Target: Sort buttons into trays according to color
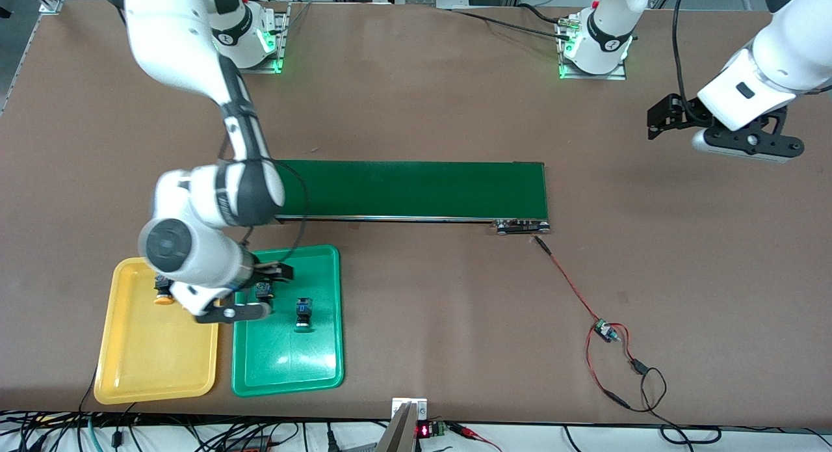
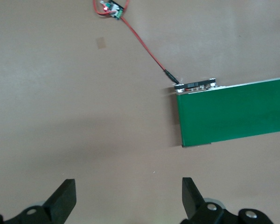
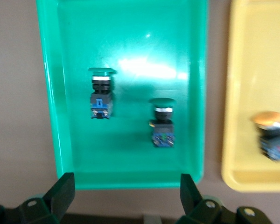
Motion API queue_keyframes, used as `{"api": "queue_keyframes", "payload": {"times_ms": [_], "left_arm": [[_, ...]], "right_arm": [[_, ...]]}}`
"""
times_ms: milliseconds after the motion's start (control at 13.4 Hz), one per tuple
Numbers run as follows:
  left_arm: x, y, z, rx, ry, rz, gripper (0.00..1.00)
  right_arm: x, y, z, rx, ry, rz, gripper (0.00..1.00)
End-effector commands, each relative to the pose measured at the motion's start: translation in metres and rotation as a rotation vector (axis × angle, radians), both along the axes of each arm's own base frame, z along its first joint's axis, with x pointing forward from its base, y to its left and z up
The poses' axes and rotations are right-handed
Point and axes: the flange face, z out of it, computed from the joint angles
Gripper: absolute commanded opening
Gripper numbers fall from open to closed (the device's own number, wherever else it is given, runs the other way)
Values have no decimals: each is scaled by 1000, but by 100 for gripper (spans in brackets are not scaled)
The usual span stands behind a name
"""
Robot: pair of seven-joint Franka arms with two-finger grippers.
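Item: button sort, bench with two trays set side by side.

Green tray [image 1: 325, 367] — holds two green buttons lying on their sides, one [image 3: 101, 93] toward the conveyor belt's [image 1: 416, 188] free end, the other [image 3: 163, 122] beside the wall that faces the yellow tray.

Yellow tray [image 1: 156, 367] — one orange-yellow button [image 1: 163, 292] at the end nearest the belt. A fourth button is not visible.

Right gripper [image 3: 123, 193] — high over the green tray's belt-side rim, fingers spread wide, holding nothing.

Left gripper [image 2: 128, 198] — waiting over bare bench toward the left arm's end, fingers wide, empty.

Risks, as judged: the button by the wall sits well below the right gripper, but coming down at a slant could clip and roll it; a finger catching the rim could drag the light tray.
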Motion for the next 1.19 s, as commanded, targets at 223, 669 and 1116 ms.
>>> {"api": "queue_keyframes", "payload": {"times_ms": [223,669,1116], "left_arm": [[-5,-31,-14,-40,115,-58,100],[-30,-95,-2,-27,97,-181,100],[-17,-92,35,-40,5,-164,100]], "right_arm": [[-22,-78,104,-26,23,-125,100],[-36,-190,184,-77,-60,-98,100],[-63,-289,208,6,-49,-80,100]]}}
